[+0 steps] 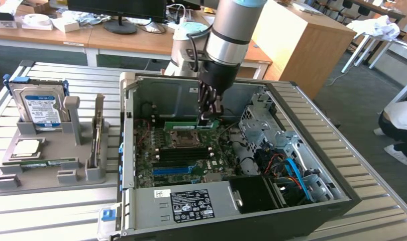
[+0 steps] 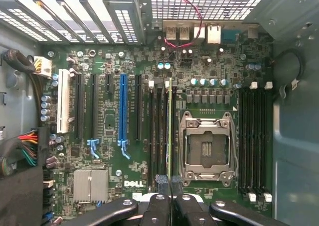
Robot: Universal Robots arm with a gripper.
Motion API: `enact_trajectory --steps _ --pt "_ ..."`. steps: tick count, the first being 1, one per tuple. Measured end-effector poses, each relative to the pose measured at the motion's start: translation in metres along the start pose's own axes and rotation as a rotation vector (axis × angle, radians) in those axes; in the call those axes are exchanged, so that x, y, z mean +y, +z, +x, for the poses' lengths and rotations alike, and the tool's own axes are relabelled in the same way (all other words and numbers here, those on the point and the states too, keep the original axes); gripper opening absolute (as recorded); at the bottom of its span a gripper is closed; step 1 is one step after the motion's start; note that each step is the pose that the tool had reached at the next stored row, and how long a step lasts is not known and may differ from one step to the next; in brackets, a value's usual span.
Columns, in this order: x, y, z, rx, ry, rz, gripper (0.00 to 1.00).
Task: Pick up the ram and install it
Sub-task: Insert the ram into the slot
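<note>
The ram (image 1: 185,124), a long, thin green board, is held on its long edge, level, in the air above the slots beside the processor socket (image 1: 183,141) and parallel to that socket's side.

Green ram (image 2: 170,126), green motherboard (image 2: 107,86) (one blue slot (image 2: 122,106)), blue-labelled hard drive (image 1: 42,108).

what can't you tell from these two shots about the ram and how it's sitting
- Exterior view: which slot the ram is held above. The gripper covers part of it, and the slots beneath are too small to tell apart.
- Wrist view: the ram's label and chips. It shows edge-on between the shut fingers.
- Wrist view: most of the gripper, cut off by the picture's edge.
- Exterior view: print on the hard drive, too small.
</note>
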State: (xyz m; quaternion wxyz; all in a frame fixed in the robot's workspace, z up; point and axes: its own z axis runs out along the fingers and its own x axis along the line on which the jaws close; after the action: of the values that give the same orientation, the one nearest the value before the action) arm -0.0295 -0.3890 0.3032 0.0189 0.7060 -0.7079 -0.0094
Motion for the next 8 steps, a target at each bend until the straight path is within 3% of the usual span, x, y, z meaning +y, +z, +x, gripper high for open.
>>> enact_trajectory --steps 8 --pt "-0.0002 0.0044 0.0000 0.0001 0.000 -0.0001 0.12"
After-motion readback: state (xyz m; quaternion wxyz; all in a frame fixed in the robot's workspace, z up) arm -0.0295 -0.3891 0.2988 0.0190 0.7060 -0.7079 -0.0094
